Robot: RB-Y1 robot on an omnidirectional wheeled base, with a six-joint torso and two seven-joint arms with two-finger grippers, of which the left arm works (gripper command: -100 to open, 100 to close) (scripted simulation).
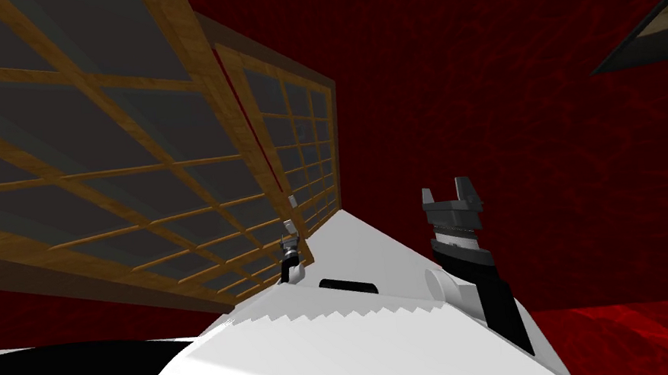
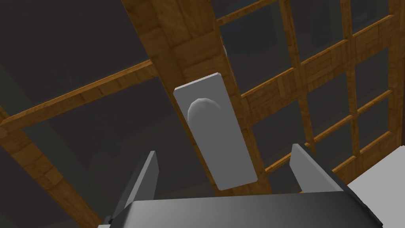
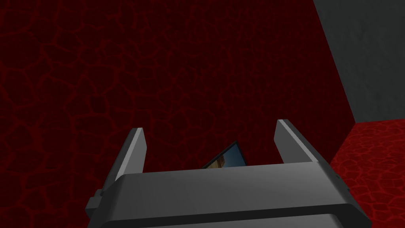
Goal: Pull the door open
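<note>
The left gripper [image 2: 224, 151] stands open just short of the grey knob [image 2: 203, 109] on the wooden lattice door [image 2: 180, 43]. Advance squarely until both fingers [image 2: 147, 176] flank the knob, then clamp firmly before pulling. The right gripper [image 1: 454, 193] hangs open, aside.

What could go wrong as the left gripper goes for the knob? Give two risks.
1. The left gripper is open, seemingly short of the knob; shutting now would likely catch nothing.
2. The knob looks round and smooth, so the thin fingers may slip off in the pull on the door.
</note>
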